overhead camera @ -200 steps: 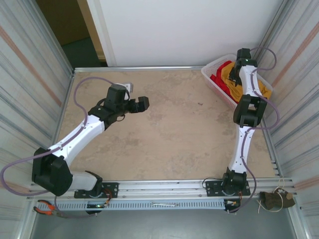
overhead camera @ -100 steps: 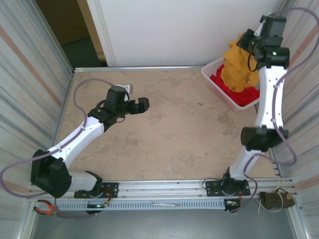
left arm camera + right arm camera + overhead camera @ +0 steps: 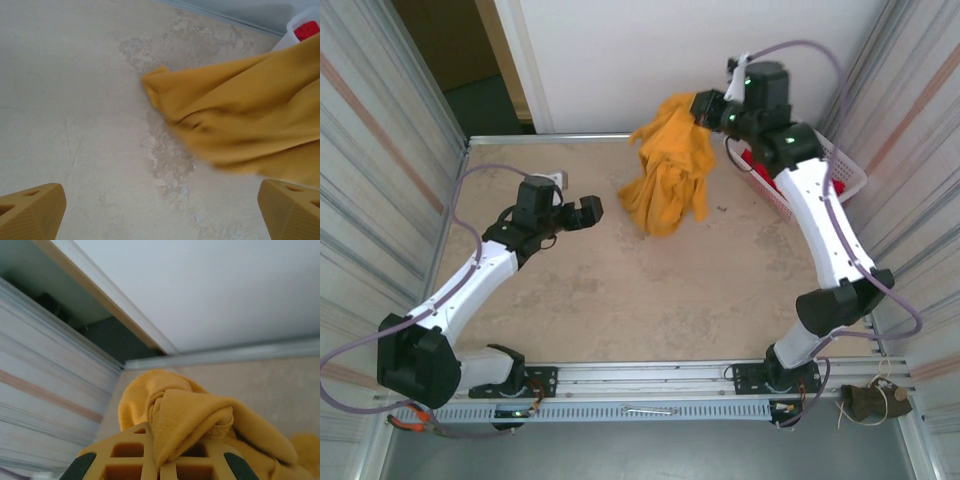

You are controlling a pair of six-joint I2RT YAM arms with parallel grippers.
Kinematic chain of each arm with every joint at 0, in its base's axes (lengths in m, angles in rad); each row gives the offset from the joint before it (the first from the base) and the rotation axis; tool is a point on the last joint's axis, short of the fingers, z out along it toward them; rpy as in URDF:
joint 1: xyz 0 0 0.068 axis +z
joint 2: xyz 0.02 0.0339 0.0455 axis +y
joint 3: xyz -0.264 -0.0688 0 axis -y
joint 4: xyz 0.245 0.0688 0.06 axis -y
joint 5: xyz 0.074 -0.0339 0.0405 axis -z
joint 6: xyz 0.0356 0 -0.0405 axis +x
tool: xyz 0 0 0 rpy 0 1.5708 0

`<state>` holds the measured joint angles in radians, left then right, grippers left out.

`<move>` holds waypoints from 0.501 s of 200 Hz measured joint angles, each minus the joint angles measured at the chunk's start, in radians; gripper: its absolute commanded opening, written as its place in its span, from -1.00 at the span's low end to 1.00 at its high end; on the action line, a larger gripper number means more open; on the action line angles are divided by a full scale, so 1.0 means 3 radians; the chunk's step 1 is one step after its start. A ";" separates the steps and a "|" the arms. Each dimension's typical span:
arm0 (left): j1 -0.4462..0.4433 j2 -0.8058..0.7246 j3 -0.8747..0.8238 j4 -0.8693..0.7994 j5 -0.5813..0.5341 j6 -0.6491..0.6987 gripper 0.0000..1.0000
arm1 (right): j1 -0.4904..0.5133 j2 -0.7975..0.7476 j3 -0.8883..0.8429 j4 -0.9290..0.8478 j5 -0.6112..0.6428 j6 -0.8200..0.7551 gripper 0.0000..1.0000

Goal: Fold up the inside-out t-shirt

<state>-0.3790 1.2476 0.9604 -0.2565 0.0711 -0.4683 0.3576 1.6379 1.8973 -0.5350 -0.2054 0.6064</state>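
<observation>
Top external: my right gripper (image 3: 701,108) pinches a bunch of the mustard t-shirt (image 3: 668,180), held high over the far middle of the table (image 3: 650,300). Cloth hangs down; can't tell if its lower end touches. Far right, a white basket (image 3: 842,168). My left gripper (image 3: 582,212) spread wide, empty, near the shirt's left side.

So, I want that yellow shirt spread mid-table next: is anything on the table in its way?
Nothing visible. The t-shirt hangs from the right gripper over bare table; the open left gripper hovers to its left, apart from it.
</observation>
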 measured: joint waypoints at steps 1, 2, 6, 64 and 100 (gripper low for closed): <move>0.0001 0.0000 -0.0003 -0.0001 0.0000 0.0000 0.97 | 0.0001 0.0003 -0.0031 0.0013 0.0004 0.0008 0.04; 0.0003 0.0000 -0.0004 -0.0001 0.0000 0.0000 0.97 | 0.0003 0.0009 -0.0088 0.0039 0.0013 0.0027 0.08; 0.0014 0.0000 -0.0011 -0.0003 0.0005 0.0000 0.97 | 0.0004 0.0015 -0.0228 0.0108 0.0018 0.0043 0.21; 0.0193 0.0008 -0.0031 -0.0028 0.0085 0.0000 0.97 | -0.0137 0.0315 -0.1203 0.0209 0.0590 0.0062 0.35; 0.0198 0.0381 0.0031 -0.0056 0.0206 0.0001 0.97 | -0.0130 0.0303 -0.1207 0.0182 0.0661 -0.0045 0.48</move>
<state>-0.3195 1.3621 0.9695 -0.2733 0.1329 -0.4679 0.3187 1.7287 1.5352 -0.4805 -0.0071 0.5930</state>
